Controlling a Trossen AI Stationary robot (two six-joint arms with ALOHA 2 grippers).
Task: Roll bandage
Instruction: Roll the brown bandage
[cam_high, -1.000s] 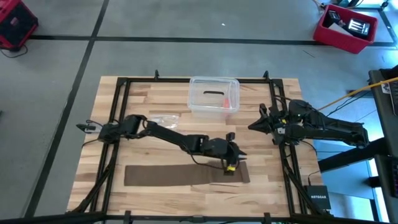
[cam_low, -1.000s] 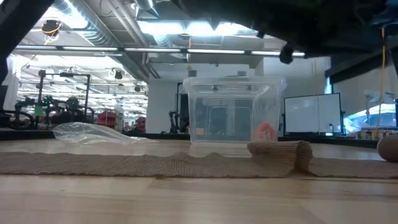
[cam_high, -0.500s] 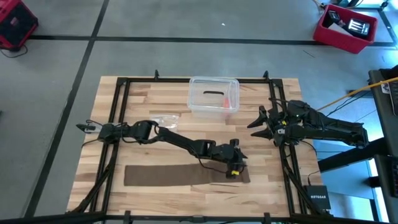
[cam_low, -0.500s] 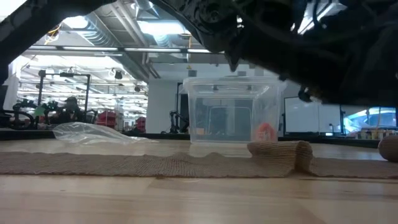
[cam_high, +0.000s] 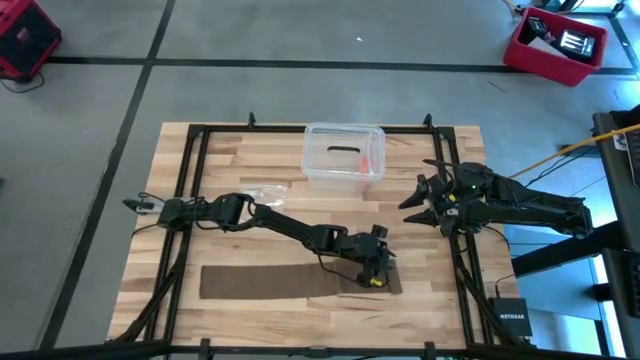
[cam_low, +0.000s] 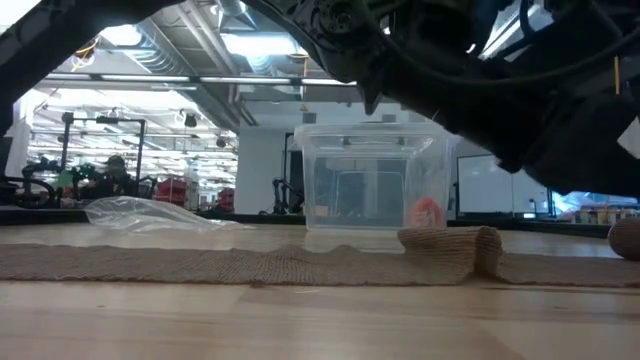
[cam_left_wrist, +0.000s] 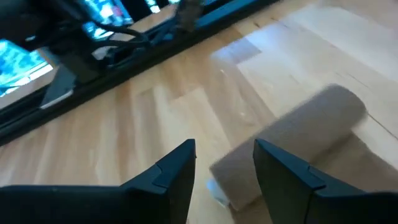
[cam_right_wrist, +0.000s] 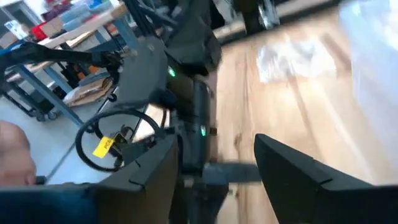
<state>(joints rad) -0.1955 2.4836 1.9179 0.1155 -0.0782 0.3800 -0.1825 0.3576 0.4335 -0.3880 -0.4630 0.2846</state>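
Hovering lower centre-right of high view: left hand, fingers spread, over rolled right end of bandage flat along desk. Right hand spread, mid right.

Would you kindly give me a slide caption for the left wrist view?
Open left tool poised over the bandage's rolled end on the table.

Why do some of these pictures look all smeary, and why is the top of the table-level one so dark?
Right wrist view: everything looks smeared, the plastic bag too. Left wrist view: the bandage roll and wood look soft, while the left gripper, open, looks sharper. Low view: a dark arm hangs close overhead against bright ceiling lights, so it shows only as a black shape; the plastic box looks clear.
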